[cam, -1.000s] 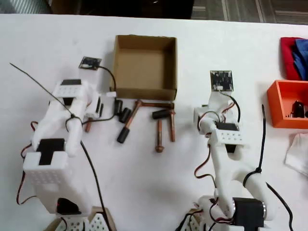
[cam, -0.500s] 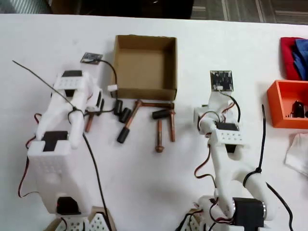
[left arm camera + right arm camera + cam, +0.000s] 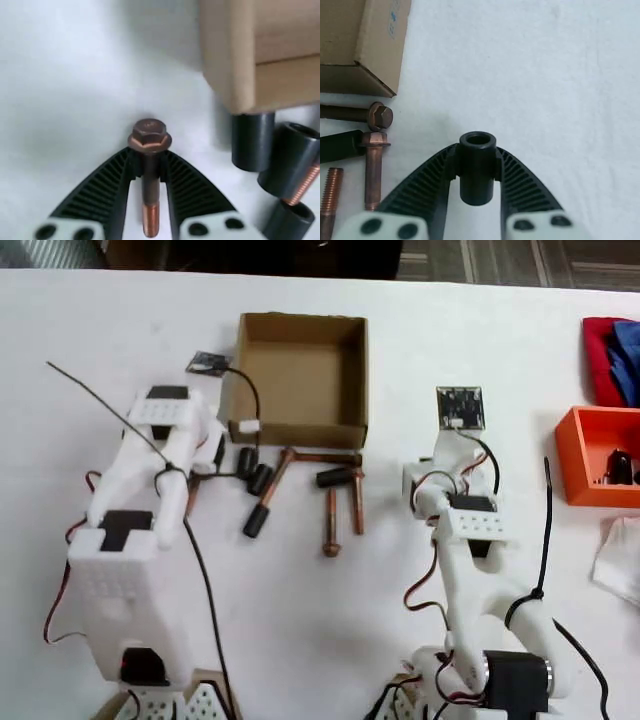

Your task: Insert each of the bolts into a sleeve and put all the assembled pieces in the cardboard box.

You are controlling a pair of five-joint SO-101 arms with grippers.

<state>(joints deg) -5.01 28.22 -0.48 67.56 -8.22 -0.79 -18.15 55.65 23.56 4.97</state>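
1. Right, here's the copper-coloured hex-headed bolt, clamped in the left gripper. The ribbed black fingers pinch its shank just below the flange. The head pokes out past the fingertips and the threaded end runs back between them.
2. That bolt sits just off one front corner of the brown cardboard box, close to it but not touching.
3. Over at the box's other front corner, and well apart from it, the right gripper is clenched on a black cylindrical sleeve. The sleeve's open bore faces away from the wrist.
4. From above, the box stands open and nothing can be seen inside it. The loose parts are strewn along its front wall.
5. Just beside the corner near the left gripper stand two short black sleeves. One of them is tucked right under the box corner in the left wrist view.
6. A little further out from that wall lies a sleeved bolt, set on a slant with its black sleeve at the end away from the box.
7. One long copper bolt lies along the front wall. A dark sleeve and two more loose bolts lie just out from it.
8. Everything rests on the white table. The left arm and right arm flank the box's front.
9. Far off to the side, beyond the right arm, sit an orange plastic bin and a red-and-blue cloth.
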